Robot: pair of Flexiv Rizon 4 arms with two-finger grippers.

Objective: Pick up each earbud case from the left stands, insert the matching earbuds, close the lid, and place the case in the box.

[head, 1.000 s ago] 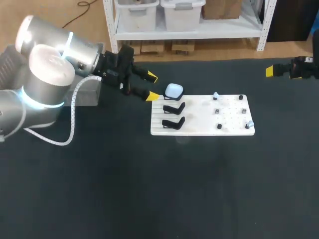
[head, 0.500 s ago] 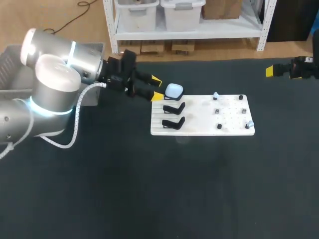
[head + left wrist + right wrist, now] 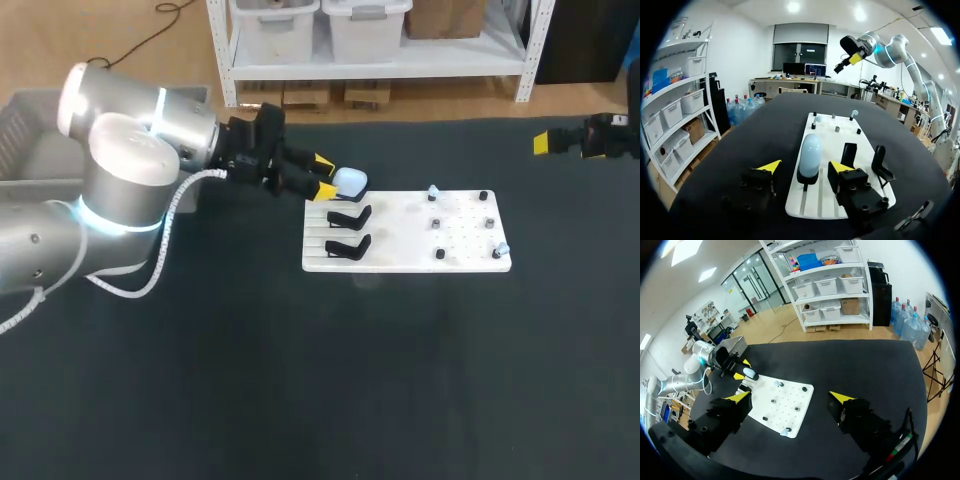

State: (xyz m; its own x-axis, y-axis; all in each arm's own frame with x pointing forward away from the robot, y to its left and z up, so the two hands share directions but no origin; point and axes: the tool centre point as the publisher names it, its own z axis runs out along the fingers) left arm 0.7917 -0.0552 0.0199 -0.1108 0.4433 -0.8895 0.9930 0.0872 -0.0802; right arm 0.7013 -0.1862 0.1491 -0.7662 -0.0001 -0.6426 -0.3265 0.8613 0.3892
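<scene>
Fingertips [image 3: 769, 166] of the left gripper [image 3: 804, 166] stand apart, one on each side of the earbud case [image 3: 810, 154]. Neither touches it, and a gap shows on both sides. There is one earbud case in sight. It is pale blue-white, smooth and rounded like an egg, and stands on end on a black stand [image 3: 806, 178] that holds its lower end. The stands number three: this one, the farthest of the row in the head view, and two bare stands [image 3: 848, 152] beside it, each a bent black prong. All three sit along the left end of one white board [image 3: 400, 235], in grooves that run across it. On the rest of the board I count six small things. Two are pale blue pieces [image 3: 433, 191], one at the far edge and one at the near right corner, too small to tell whether they are earbuds. The other four are dark pegs [image 3: 437, 223] spread among them. The board lies flat on the black table [image 3: 300, 380]. One grey box [image 3: 18, 130] stands at the table's far left, partly behind the left arm. The right gripper [image 3: 790, 397] hangs well apart from all this, over the table's far right edge, its two fingers spread wide.
</scene>
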